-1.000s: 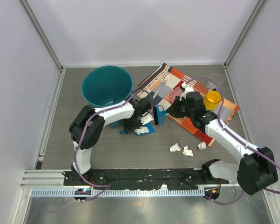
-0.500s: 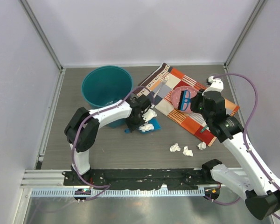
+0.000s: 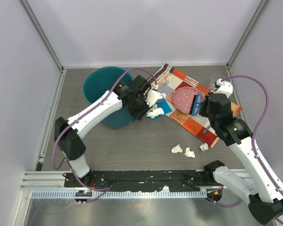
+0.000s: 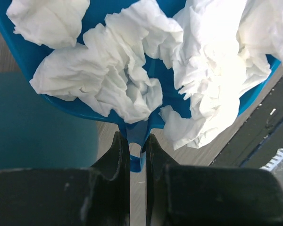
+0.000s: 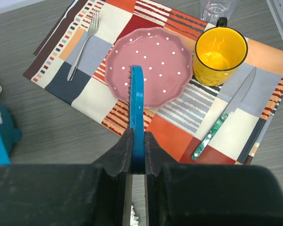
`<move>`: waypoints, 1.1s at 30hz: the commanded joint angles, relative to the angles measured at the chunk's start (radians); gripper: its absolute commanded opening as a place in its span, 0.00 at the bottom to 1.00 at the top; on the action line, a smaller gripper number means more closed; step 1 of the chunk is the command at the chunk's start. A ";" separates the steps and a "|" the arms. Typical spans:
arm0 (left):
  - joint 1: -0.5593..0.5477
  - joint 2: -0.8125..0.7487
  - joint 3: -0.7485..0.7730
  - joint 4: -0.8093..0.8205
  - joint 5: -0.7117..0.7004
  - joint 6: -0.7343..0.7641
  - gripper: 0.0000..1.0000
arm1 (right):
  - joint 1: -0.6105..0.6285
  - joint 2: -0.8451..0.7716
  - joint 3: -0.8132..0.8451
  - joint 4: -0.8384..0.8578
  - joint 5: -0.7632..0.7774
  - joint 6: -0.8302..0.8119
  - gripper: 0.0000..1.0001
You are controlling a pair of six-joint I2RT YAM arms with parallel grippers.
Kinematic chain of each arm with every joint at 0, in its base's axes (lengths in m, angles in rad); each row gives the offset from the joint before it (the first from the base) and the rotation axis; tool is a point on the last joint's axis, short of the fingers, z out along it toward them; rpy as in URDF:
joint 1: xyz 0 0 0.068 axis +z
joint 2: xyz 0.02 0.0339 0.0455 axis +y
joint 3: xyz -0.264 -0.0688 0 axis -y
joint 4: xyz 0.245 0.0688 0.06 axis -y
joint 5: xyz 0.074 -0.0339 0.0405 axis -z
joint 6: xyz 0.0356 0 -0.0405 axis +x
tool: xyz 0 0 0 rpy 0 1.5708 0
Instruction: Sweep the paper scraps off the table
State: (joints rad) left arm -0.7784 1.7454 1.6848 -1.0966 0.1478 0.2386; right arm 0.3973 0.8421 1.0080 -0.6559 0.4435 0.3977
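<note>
– Left gripper (image 4: 137,141) is clamping tight on the blue dustpan's (image 4: 160,75) handle, and it's been climbing. Half a second ago that pan was sitting low in front of the teal bin (image 3: 101,89). Now it's hanging up beside the rim, at the placemat's (image 3: 188,123) near corner.

– And it's carrying a load, with paper scraps (image 4: 127,80) heaping right across it.

– Moving right, three more scraps are lying on the table (image 3: 132,146) just where they were, near the mat's front edge.

– Right gripper (image 5: 137,136)?

– It's squeezing the blue brush (image 5: 137,101) edge-on between its fingers, with the pink dotted plate (image 5: 162,61) showing under the bristles. It's been sliding a touch rightward since the last look.
</note>
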 commanded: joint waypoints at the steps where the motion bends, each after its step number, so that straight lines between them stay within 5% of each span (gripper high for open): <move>1: -0.008 -0.046 0.073 -0.114 0.046 -0.016 0.00 | 0.000 -0.014 0.018 0.006 0.009 0.006 0.01; 24: -0.025 -0.035 0.443 -0.304 -0.017 -0.001 0.00 | -0.002 -0.023 0.004 0.009 -0.060 -0.007 0.01; 33: 0.111 -0.018 0.598 -0.365 -0.056 0.031 0.00 | -0.002 -0.028 -0.003 0.009 -0.083 -0.005 0.01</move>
State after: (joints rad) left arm -0.7498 1.7313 2.1796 -1.3548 0.1173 0.2459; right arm 0.3969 0.8360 1.0019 -0.6758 0.3740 0.3962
